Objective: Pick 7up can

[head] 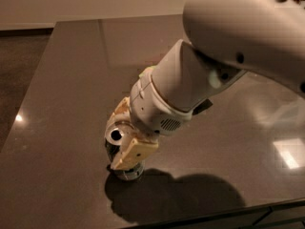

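Observation:
The 7up can is tilted on the dark table near its front edge, with its shiny round top and dark hole showing. My gripper is down over the can. One cream finger presses the can's near right side and the other finger sits by its far side. The jaws are still closing around the can, which still rests on the table. The can's lower body and label are mostly hidden by the near finger.
A sliver of a green snack bag peeks out behind my arm. The white arm covers the right middle of the table. The table's front edge runs just below the can.

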Available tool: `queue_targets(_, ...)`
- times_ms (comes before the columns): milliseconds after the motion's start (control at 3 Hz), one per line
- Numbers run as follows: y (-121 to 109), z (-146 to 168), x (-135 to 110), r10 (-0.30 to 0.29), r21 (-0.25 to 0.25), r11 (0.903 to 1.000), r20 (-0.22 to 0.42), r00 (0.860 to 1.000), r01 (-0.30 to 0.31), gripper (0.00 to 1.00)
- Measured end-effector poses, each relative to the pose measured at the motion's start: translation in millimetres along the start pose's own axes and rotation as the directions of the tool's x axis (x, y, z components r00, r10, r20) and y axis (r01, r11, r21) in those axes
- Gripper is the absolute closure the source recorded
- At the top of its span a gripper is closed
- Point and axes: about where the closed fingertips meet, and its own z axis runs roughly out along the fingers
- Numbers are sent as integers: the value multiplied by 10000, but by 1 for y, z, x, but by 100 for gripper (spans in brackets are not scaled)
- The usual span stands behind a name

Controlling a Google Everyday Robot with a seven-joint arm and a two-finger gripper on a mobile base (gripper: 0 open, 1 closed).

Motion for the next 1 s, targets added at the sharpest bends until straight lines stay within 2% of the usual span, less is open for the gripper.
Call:
queue_targets(333,-10,-23,-9,-68,262,9996,109,9999,65,98)
queue_targets(667,-26,-66,-26,-349,705,9970,357,9988,323,100)
queue_targets(1000,-26,-69,-27,-382,744,9966,358,9986,354,100)
